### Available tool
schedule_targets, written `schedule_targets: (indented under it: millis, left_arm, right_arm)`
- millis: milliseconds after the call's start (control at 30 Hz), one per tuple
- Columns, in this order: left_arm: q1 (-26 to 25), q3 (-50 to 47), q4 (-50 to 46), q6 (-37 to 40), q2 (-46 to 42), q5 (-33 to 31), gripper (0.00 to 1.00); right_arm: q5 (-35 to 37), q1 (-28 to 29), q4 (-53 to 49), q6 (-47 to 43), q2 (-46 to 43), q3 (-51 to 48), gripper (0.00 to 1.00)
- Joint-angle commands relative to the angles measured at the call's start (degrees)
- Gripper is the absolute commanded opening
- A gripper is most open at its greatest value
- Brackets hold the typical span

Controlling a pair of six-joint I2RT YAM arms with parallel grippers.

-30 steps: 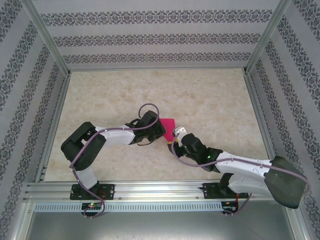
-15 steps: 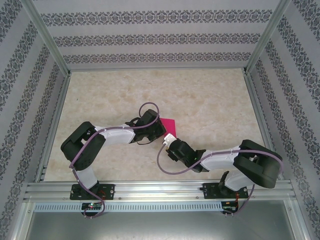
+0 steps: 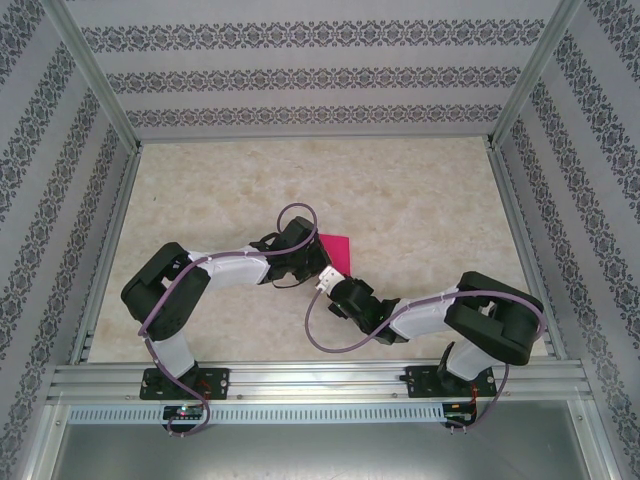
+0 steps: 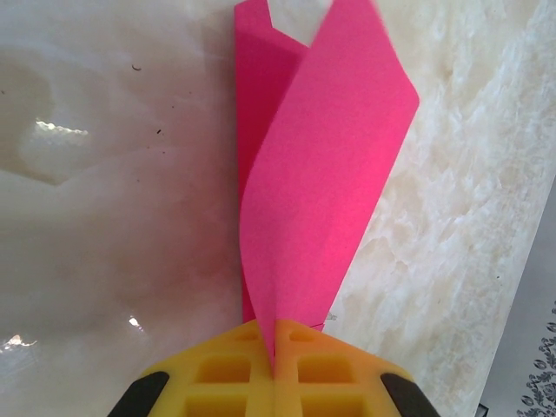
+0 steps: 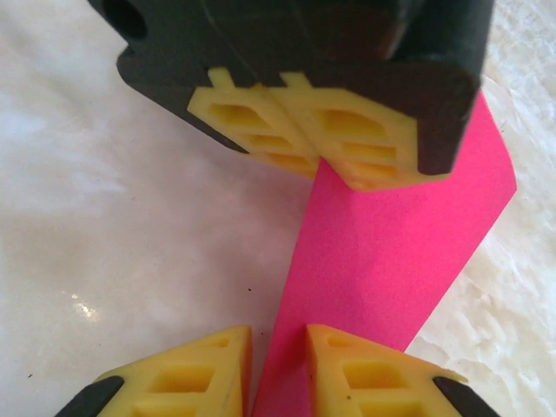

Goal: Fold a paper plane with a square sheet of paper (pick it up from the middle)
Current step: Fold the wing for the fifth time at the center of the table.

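Left gripper (image 4: 274, 334) clamped tight, pads pinching the near end of the paper (image 4: 326, 174), which lies mid-table (image 3: 420, 190), folded over, top flap curling up. Left arm: elbow out left, forearm sweeping right to centre. Right arm doubled back, elbow high on the right, forearm low, reaching left. Right gripper (image 5: 278, 347) sits nose to nose with the left, jaws a narrow gap apart, straddling the paper's edge, not clamped

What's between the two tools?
The pink sheet, clamped in the shut left tool, runs down into the right tool's open gap; the right wrist view shows it.
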Motion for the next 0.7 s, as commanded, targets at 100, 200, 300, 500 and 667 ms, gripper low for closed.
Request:
schedule_targets:
  millis: [100,200,300,500,667]
  left_arm:
    - [0.60,1.69,-1.61,1.25,0.68,0.69,0.02]
    - [0.55,1.68,-1.67,1.18,0.74,0.70,0.03]
    - [0.55,1.68,-1.80,1.11,0.70,0.69,0.04]
    - [0.60,1.77,-2.17,1.01,0.78,0.76,0.07]
    - [0.62,2.26,-2.63,1.20,1.13,0.92,0.07]
  right_arm:
    - [2.20,0.67,2.50,0.23,0.79,0.29,0.17]
    - [2.51,0.63,2.24,0.76,0.88,0.38,0.13]
    - [2.58,0.62,1.97,1.51,0.91,0.38,0.10]
    - [2.38,0.71,0.79,2.78,0.59,0.68,0.17]
    - [0.99,0.88,0.65,3.63,-2.79,0.57,0.28]
